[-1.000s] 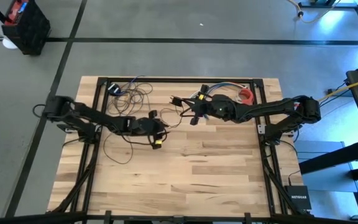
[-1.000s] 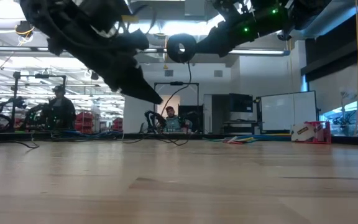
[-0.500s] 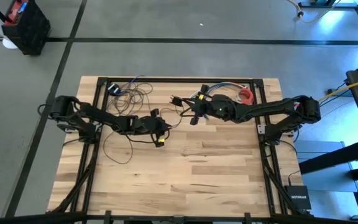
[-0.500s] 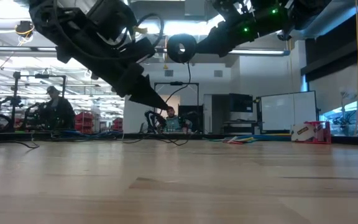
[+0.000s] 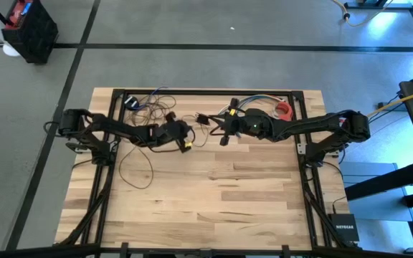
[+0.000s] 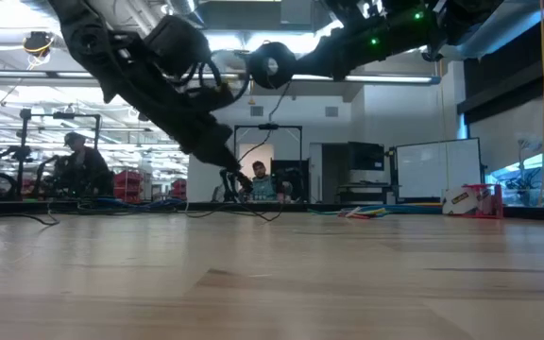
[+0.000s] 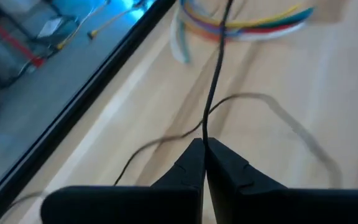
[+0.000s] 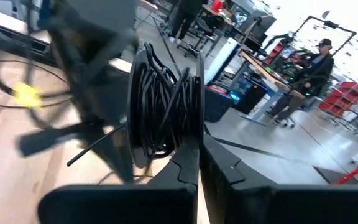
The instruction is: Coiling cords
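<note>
On the pale wooden bench [image 5: 214,193], the thin dark cord [image 5: 136,166] sprawls in loose loops around nine and ten o'clock. The left gripper [image 5: 188,144] sits just left of centre, its jaws pinched together on a strand of that cord [image 7: 211,93] running away from the tips. Just beside it toward two o'clock, the right gripper [image 5: 223,129] has its jaws clamped on a black round spool [image 8: 166,112] wound with the same cord, held above the bench.
</note>
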{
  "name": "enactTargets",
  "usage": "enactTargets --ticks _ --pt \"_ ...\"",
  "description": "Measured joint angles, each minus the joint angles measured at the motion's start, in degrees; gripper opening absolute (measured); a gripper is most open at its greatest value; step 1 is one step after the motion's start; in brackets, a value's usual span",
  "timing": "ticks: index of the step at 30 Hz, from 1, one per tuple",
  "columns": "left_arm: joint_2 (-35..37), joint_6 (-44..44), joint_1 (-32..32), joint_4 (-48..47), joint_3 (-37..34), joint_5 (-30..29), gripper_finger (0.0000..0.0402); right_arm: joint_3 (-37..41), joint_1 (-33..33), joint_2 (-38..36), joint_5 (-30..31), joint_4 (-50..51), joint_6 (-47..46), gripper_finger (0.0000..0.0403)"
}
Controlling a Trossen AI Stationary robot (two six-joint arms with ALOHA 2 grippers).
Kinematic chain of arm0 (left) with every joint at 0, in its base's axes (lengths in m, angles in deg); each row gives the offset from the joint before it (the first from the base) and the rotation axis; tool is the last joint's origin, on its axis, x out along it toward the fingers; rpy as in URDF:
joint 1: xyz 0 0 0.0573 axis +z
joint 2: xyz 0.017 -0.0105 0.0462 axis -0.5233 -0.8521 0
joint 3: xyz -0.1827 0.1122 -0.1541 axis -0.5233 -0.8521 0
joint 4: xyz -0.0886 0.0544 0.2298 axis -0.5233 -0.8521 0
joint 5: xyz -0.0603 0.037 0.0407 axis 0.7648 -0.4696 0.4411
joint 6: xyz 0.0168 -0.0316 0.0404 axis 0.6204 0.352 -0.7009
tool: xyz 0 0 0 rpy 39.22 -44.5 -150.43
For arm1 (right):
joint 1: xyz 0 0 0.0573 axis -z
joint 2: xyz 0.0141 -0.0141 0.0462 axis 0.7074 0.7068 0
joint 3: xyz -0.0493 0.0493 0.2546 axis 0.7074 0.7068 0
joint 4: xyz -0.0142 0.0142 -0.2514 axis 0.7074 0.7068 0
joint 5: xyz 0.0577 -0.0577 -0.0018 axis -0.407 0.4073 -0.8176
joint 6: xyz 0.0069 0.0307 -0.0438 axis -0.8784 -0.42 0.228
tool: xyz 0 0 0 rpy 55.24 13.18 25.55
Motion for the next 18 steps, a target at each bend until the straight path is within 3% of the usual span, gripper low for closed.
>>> enactTargets --ticks 9,18 --pt "2.5 0.4 3.9 -8.1 -0.1 -6.3 0.0003 0.0 0.0 0.0 -0.5 1.0 -0.2 0.0007" --pt "19.6 -1.4 2.5 -10.3 -0.1 -6.4 0.0004 0.0 0.0 -0.1 1.1 3.8 0.9 0.0007"
